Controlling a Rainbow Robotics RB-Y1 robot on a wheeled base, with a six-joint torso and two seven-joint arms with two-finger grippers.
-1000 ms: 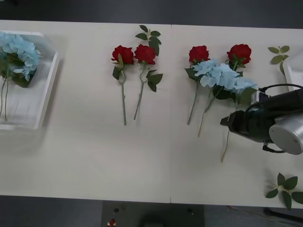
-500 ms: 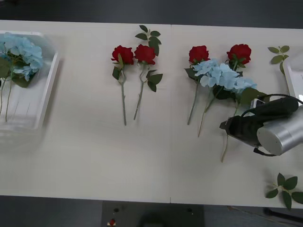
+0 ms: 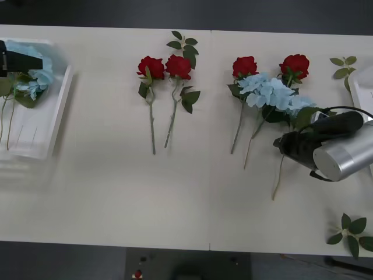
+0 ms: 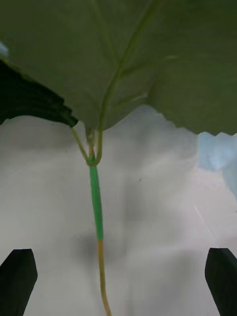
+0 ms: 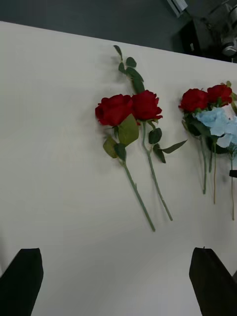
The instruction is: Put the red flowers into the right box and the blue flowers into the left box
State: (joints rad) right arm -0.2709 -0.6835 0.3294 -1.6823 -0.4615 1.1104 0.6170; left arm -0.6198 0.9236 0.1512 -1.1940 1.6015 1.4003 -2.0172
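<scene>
Two red flowers (image 3: 152, 67) lie side by side at the table's middle, seen again from the left wrist (image 5: 114, 109). Another two red flowers (image 3: 245, 66) lie further right. Blue flowers (image 3: 271, 93) rest partly over that right pair. More blue flowers (image 3: 26, 73) lie in the left box (image 3: 44, 134). My right gripper (image 3: 280, 147) is low over a blue flower's stem (image 4: 96, 207); it is open (image 4: 118, 281), the stem between its fingers and a big leaf (image 4: 123, 59) in front. My left gripper (image 3: 17, 60) hovers open (image 5: 118, 281) over the left box. The right box (image 3: 362, 87) shows as a white edge.
Loose green leaf sprigs lie at the back right (image 3: 344, 67), the front right (image 3: 351, 230) and behind the middle roses (image 3: 183, 44). The table's front half between the left box and the right arm is bare.
My right gripper has shifted slightly toward the blue flower's stem. My left gripper has come into the front view above the left box.
</scene>
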